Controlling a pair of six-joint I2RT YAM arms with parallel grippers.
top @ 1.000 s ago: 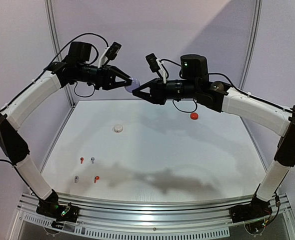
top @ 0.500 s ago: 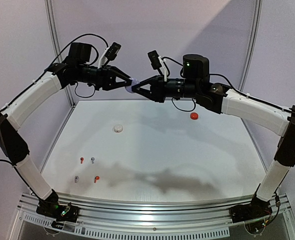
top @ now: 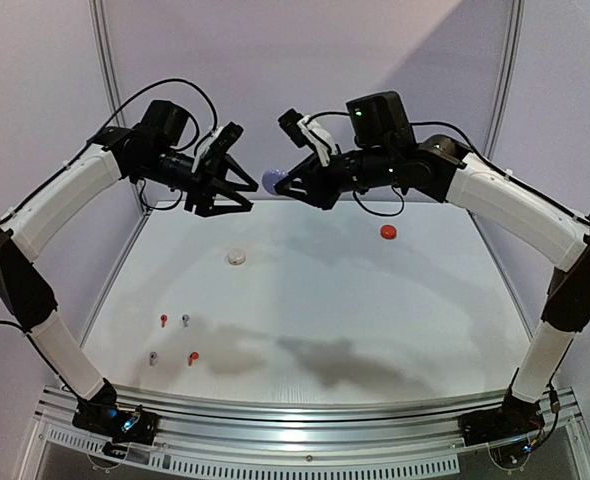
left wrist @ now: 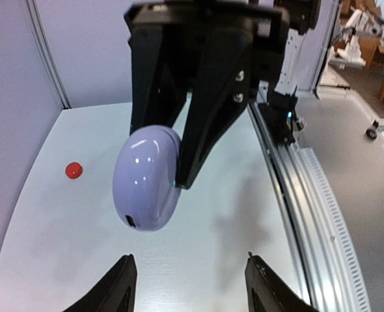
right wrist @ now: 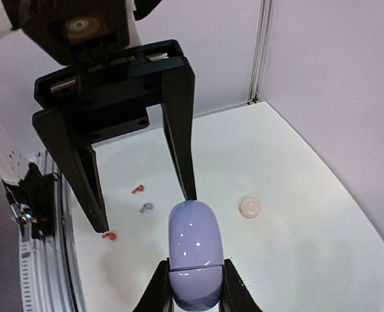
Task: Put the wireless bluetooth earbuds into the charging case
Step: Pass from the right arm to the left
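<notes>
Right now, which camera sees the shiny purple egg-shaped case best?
The left wrist camera: the shiny lavender egg-shaped case fills the middle, big and nearly all showing. The right wrist view shows the case with its near end pinched by the right gripper. The top view shows only a tiny dot.

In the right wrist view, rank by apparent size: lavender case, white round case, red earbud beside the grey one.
1. lavender case (nearest the camera, so inflated)
2. white round case
3. red earbud
</notes>
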